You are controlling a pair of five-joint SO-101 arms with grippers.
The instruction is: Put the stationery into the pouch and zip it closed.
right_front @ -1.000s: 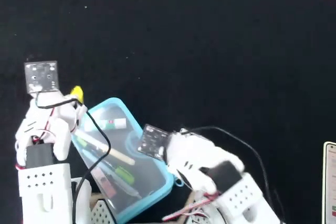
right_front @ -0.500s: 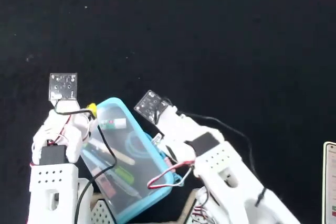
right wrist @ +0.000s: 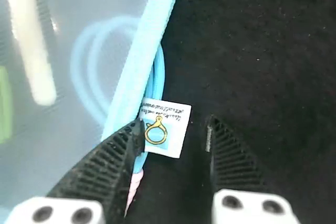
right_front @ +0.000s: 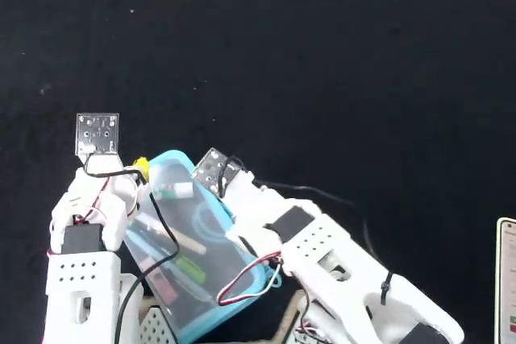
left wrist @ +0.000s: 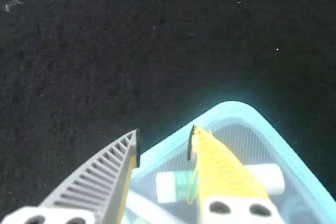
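Entry: pouch [right_front: 172, 156], clear-faced with a blue rim, laid at the near left of the black worktop [right_front: 339, 78] between the two arms. Stationery is seen inside it: a white tube [right_front: 176, 191], a pale pen [right_front: 184, 239] and a green marker [right_front: 191, 266]. Change noted: within the last second the left arm is brought in from farther left to the pouch's far corner and is since kept still there. The right arm is carried from the pouch's near right end up along its right edge, with a small further advance in the last half second. Left pincer [left wrist: 164, 137]: parted, one jaw over the pouch's face, the other outside the rim; the corner is straddled, not clamped. Right pincer [right wrist: 173, 125]: parted, nothing gripped. A white tag [right wrist: 164, 129] is found between its jaws, just beside one of them, on top of the blue cord [right wrist: 159, 74] at the rim. Reading: the blue cord at the rim is being gone for by the right pincer, the left being kept still at the corner. How far the zip is already run cannot be told.
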